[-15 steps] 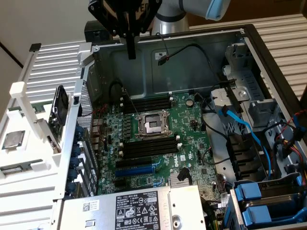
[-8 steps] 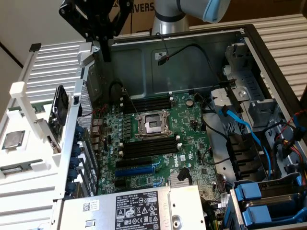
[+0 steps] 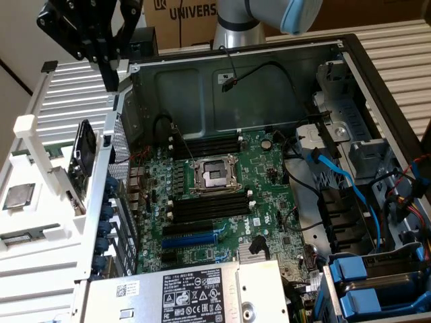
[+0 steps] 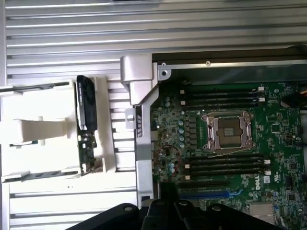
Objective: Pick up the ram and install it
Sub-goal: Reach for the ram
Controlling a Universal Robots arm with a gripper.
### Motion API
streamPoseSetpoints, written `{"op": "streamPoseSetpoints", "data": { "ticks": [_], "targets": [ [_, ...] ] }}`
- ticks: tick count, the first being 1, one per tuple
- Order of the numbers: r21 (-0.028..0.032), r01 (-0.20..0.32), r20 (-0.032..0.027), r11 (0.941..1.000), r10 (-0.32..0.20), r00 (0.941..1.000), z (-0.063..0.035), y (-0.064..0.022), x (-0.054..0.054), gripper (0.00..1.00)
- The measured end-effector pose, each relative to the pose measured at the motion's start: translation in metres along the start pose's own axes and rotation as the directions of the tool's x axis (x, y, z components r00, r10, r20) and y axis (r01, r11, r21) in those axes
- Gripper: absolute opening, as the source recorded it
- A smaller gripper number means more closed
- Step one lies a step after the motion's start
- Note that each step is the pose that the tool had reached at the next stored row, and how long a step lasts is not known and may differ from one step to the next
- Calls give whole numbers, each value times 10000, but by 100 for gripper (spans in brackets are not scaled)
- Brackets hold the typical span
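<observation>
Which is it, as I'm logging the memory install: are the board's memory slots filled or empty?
Empty. The black memory slots on both sides of the processor socket show bare channels, no green stick in any.

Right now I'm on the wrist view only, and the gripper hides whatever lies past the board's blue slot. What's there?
Observer: A silver box with a black-and-white label, just past the blue slot.
Operator: Anything on the white rack besides the fan card?
Observer: A square silver-topped processor chip lies flat in the white rack, further toward the exterior view's left than the fan card.
Operator: Where's the gripper?
Observer: The gripper is shut, up at the exterior view's top left, above the rack and the case's edge.
</observation>
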State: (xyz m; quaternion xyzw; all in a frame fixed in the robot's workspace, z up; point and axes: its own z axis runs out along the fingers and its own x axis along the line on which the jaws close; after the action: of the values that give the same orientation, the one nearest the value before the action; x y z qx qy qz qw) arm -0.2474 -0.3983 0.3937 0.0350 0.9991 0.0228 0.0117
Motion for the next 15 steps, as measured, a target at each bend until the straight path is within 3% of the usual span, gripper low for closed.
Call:
{"op": "streamPoseSetpoints", "data": {
  "ticks": [4, 5, 15],
  "targets": [
    [0, 1, 0, 10000, -1, 10000, -3, -8, 105, 11],
    [0, 0, -1, 10000, 0, 10000, -6, -17, 241, 11],
    [0, 1, 3, 10000, -1, 10000, -10, -54, 745, 11]
  ]
}}
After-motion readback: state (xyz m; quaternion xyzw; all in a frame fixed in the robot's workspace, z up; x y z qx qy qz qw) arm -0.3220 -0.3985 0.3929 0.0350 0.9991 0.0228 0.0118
